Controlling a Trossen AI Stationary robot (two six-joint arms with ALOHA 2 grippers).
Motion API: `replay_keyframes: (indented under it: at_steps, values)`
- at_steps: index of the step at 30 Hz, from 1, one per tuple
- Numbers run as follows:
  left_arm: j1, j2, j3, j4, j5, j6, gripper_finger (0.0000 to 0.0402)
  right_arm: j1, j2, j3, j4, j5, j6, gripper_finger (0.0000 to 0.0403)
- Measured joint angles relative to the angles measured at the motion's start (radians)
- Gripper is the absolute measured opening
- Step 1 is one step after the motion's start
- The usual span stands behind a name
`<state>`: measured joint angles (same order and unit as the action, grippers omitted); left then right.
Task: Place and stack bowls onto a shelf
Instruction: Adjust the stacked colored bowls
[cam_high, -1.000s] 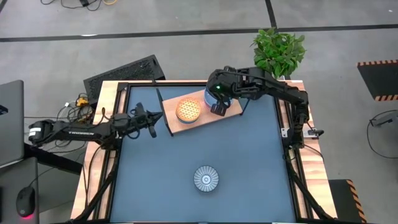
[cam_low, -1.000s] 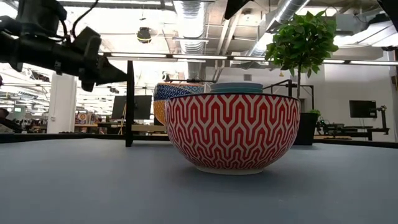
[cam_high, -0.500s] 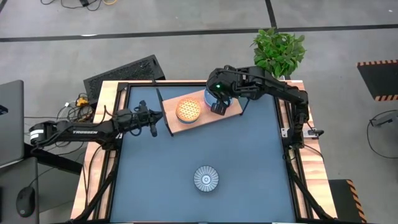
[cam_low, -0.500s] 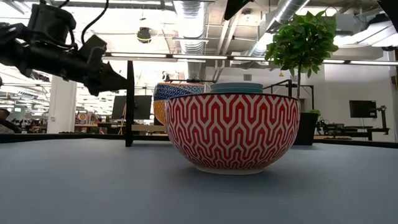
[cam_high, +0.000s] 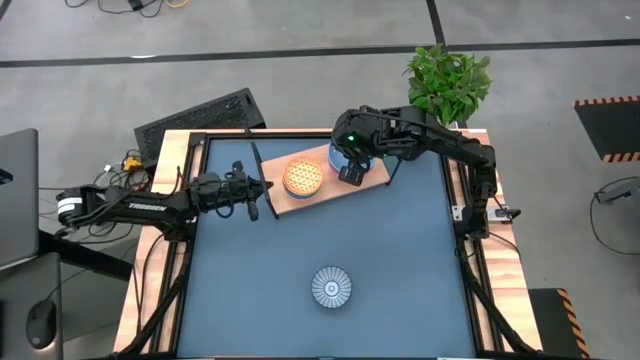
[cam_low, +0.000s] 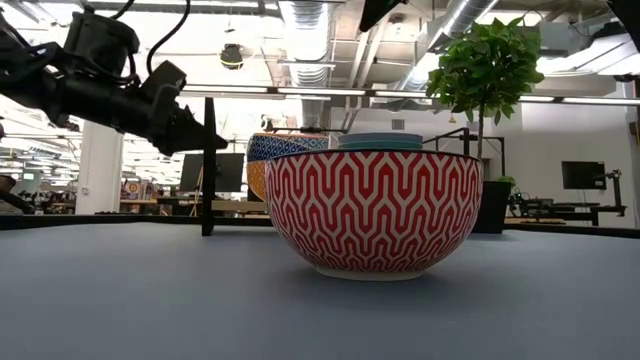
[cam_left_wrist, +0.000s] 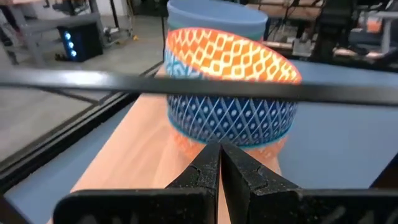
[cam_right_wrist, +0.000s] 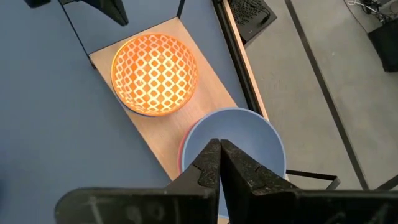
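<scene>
Right gripper (cam_high: 349, 172): fingers pressed together, empty, directly over the blue bowl (cam_right_wrist: 233, 140), mouth up on the shelf (cam_high: 322, 185). Left gripper (cam_high: 251, 193): shut, empty, hanging beside the shelf's near end, aimed along its length at the orange bowl (cam_left_wrist: 230, 81), also upright. Shelf's long axis slanted across the blue mat (cam_high: 330, 240). Striped bowl (cam_high: 331, 287) well apart, mid-mat. Potted plant (cam_high: 448, 80) at table corner; grey floor around.

Colours on your table
You see an orange-lattice bowl (cam_high: 302, 177) with blue-diamond outside, a light blue bowl (cam_right_wrist: 233, 142), a red zigzag bowl (cam_low: 372, 212), a light-wood shelf (cam_high: 330, 192), and a blue mat (cam_high: 250, 290).
</scene>
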<state>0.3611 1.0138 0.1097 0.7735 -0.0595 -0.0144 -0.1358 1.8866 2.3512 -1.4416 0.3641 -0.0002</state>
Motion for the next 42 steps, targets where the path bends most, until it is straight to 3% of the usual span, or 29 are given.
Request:
replay_keyframes:
  at_steps: [6, 9, 13, 23, 30, 42]
  values:
    - [0.0, 0.071, 0.0, 0.123, 0.024, 0.022, 0.0, -0.027, -0.002, -0.052, 0.065, -0.011, 0.0, 0.0026]
    - [0.0, 0.108, 0.0, 0.169, 0.044, 0.022, 0.0, -0.051, 0.002, -0.124, 0.121, -0.081, -0.003, 0.0021]
    - [0.0, 0.143, 0.0, 0.232, 0.065, 0.025, 0.0, -0.072, 0.0, -0.246, 0.277, -0.157, -0.034, 0.0029]
    - [0.0, 0.151, 0.0, 0.301, 0.074, 0.064, 0.0, -0.147, 0.001, -0.472, 0.631, -0.184, -0.078, 0.0019]
    - [0.0, 0.153, 0.023, 0.268, 0.079, 0.097, 0.0, -0.197, 0.0, -0.544, 0.772, -0.224, -0.076, 0.0028]
    - [0.023, 0.153, 0.025, 0.272, 0.094, 0.111, 0.0, -0.2, 0.019, -0.547, 0.824, -0.261, -0.063, 0.0027]
